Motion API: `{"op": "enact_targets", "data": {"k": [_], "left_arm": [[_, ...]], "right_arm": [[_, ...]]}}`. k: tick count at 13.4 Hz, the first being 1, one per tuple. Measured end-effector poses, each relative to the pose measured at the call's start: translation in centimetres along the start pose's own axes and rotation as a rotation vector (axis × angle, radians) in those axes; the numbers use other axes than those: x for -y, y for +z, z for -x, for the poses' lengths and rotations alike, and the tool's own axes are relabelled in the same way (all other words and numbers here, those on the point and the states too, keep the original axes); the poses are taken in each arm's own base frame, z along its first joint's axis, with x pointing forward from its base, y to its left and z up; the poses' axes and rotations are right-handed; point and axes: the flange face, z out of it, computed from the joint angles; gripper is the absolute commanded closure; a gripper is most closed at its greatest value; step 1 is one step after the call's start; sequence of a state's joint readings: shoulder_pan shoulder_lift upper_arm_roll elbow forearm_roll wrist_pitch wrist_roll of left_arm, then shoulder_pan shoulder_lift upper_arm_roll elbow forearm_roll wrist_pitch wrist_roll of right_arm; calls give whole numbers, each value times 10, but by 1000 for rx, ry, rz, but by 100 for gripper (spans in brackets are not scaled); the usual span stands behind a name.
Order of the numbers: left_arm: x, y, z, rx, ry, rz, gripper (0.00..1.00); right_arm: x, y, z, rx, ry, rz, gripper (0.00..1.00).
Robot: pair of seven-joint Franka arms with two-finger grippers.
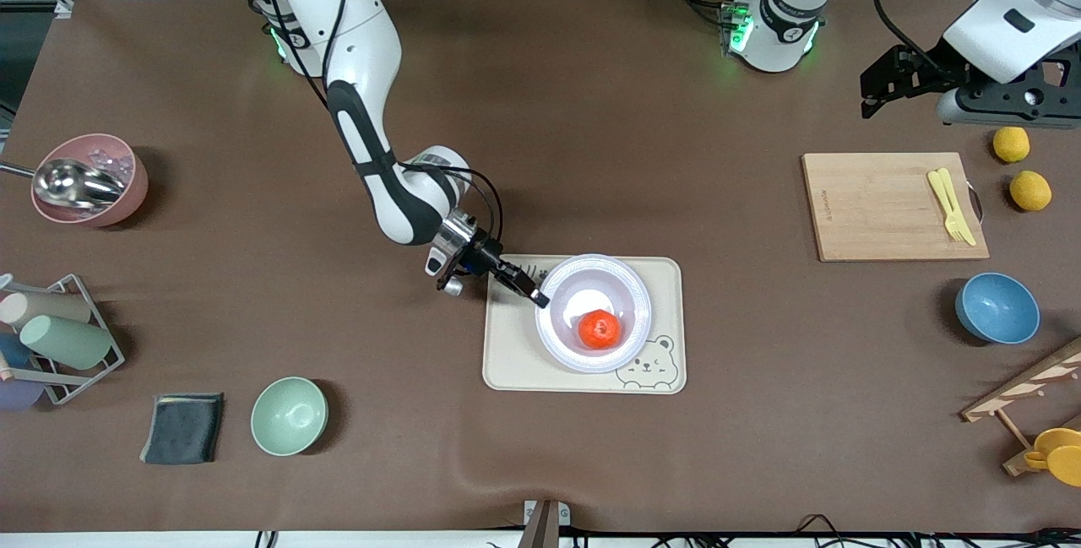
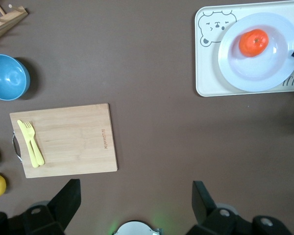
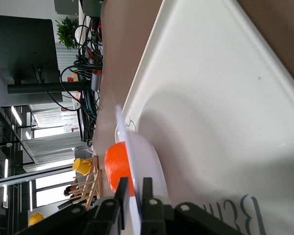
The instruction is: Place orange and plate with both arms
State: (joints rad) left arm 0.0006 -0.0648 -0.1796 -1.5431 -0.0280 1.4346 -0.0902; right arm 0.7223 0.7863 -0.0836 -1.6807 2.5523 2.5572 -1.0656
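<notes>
The orange (image 1: 600, 329) lies in the white plate (image 1: 629, 282), which rests on the cream bear tray (image 1: 507, 362) at mid-table. My right gripper (image 1: 540, 299) is low at the plate's rim on the side toward the right arm's end. In the right wrist view its fingers (image 3: 123, 186) straddle the rim of the plate (image 3: 154, 161) and stand slightly parted, with the orange (image 3: 115, 164) just past them. My left gripper (image 1: 874, 100) hangs high over the table beside the cutting board, wide open and empty (image 2: 136, 196). Its wrist view shows the plate (image 2: 279, 73) and the orange (image 2: 254, 42) from above.
A wooden cutting board (image 1: 878, 206) with a yellow fork and knife (image 1: 950, 203), two lemons (image 1: 1011, 143), a blue bowl (image 1: 996, 307) and a wooden rack (image 1: 1026, 387) are toward the left arm's end. A mint bowl (image 1: 289, 415), dark cloth (image 1: 182, 427), cup rack (image 1: 59, 337) and pink bowl (image 1: 89, 179) are toward the right arm's end.
</notes>
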Motion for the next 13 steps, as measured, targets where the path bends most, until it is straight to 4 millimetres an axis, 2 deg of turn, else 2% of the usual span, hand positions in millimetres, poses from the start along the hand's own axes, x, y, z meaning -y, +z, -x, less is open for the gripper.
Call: {"op": "enact_targets", "data": {"k": [2,8,11,13], "left_arm": [[5,0,-1,0,-7,8,0],[6,0,-1,0,-4,8,0],[4,0,0,1,0,7,0],[3,0,0,1,1,7,0]], "right_arm": [[-1,-2,-6,-9,1,1,51],[-5,-6,-14,-18,-19,33,51],[-2,-10,-30,33,-9,76,48],[9,-10,-42,82,20,118,48]]}}
